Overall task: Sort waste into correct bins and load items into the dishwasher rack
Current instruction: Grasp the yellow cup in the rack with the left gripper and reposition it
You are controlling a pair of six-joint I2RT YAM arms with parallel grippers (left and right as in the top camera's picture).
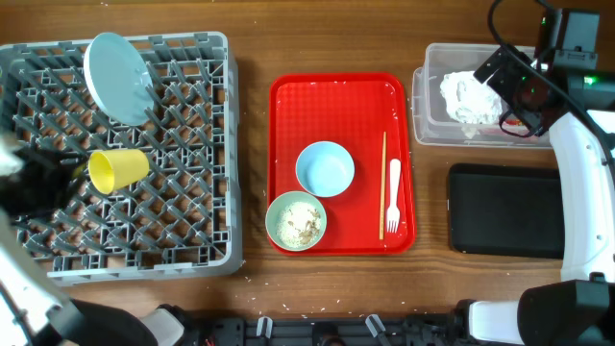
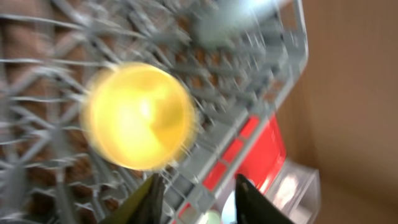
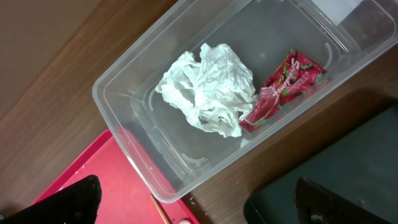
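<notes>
The yellow cup (image 1: 117,169) lies on its side in the grey dishwasher rack (image 1: 187,207). In the left wrist view the cup (image 2: 138,116) is blurred. My left gripper (image 1: 60,179) (image 2: 199,202) is just left of it, partly open and closing. The pale blue plate (image 1: 117,65) leans in the rack's back. My right gripper (image 1: 509,82) (image 3: 199,205) hangs open and empty over the clear tub (image 1: 428,106) (image 3: 124,118), which holds the white napkin (image 3: 208,87) and the red wrapper (image 3: 283,90).
The red tray (image 1: 288,115) carries a teal bowl (image 1: 324,168), a second bowl with food scraps (image 1: 296,220), the white fork (image 1: 393,197) and the wooden stick (image 1: 383,183). The black tray (image 1: 506,210) lies in front of the tub.
</notes>
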